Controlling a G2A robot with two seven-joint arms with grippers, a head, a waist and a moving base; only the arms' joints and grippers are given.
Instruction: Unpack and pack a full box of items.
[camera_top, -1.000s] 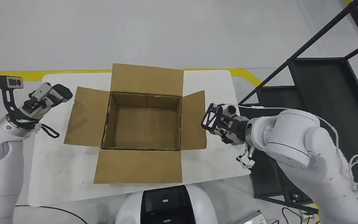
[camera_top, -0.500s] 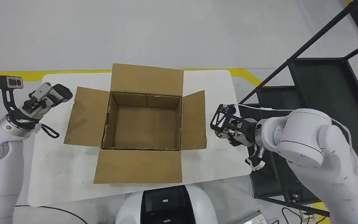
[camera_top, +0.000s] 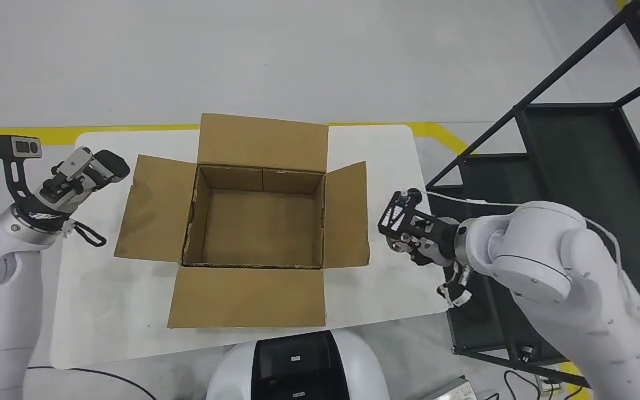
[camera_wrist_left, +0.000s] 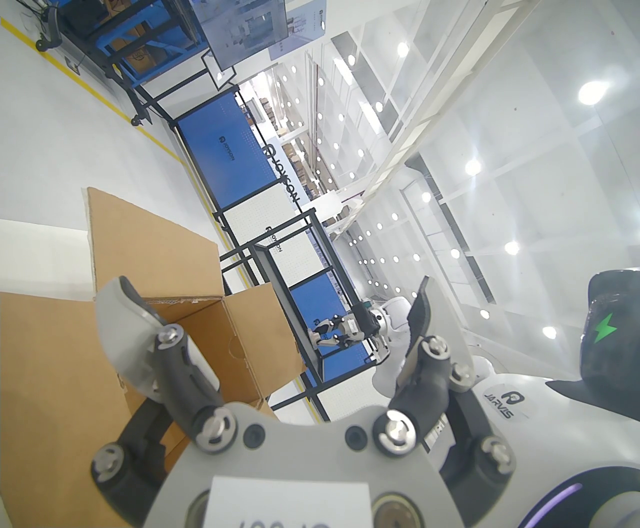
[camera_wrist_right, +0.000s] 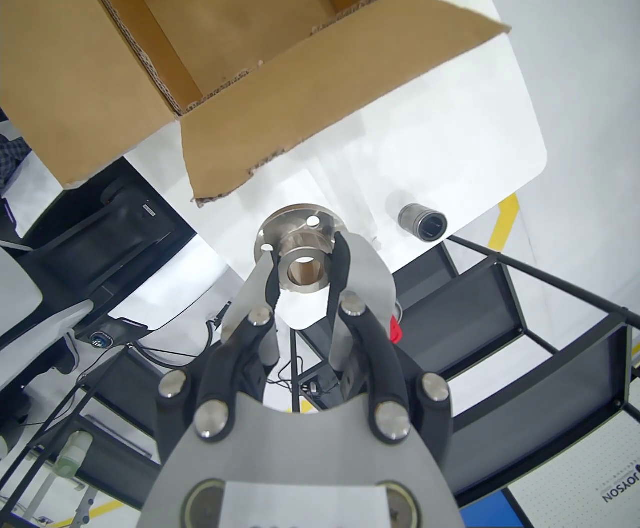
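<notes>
White table (camera_top: 100, 290): cardboard box (camera_top: 262, 180) flaps spread, bare floor; right claw (camera_wrist_right: 306, 255) grips flanged bushing (camera_wrist_right: 295, 225); left claw (camera_wrist_left: 270, 295) open.

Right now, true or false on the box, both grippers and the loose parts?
1. The cardboard box has its flaps open. True.
2. The box is full of items. False: the top view shows its floor bare.
3. The right gripper is shut on a flanged metal bushing. True.
4. The left gripper holds a part. False: it is open and empty, beside the box.
5. A small metal cylinder sits inside the box. False: it lies on its side on the white table, near the edge.
</notes>
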